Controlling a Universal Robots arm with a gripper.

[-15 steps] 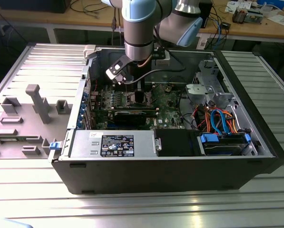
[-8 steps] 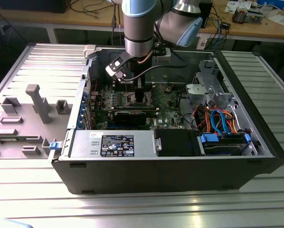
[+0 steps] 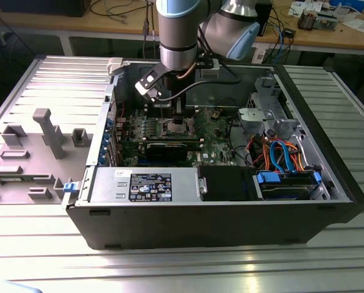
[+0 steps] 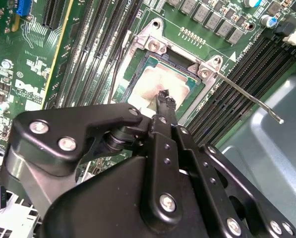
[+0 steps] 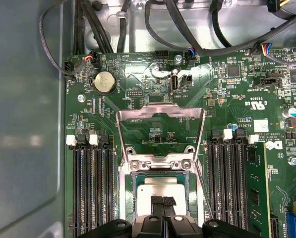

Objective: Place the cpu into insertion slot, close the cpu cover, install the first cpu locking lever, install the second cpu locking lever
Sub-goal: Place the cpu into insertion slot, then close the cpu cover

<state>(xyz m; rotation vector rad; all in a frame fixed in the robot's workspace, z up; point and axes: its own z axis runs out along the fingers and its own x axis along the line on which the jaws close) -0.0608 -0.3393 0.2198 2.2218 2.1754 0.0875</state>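
First wrist view: pincer [image 5: 162, 202] over cpu [image 5: 147, 192]

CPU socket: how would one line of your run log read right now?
cpu: lying in insertion slot | cpu cover: open | locking lever: unlatched | gripper: shut, over cpu

White lettering [image 5: 259, 104] marks the green circuit board [image 5: 222, 106], a printed label [image 3: 150, 186] the power supply box [image 3: 108, 183].
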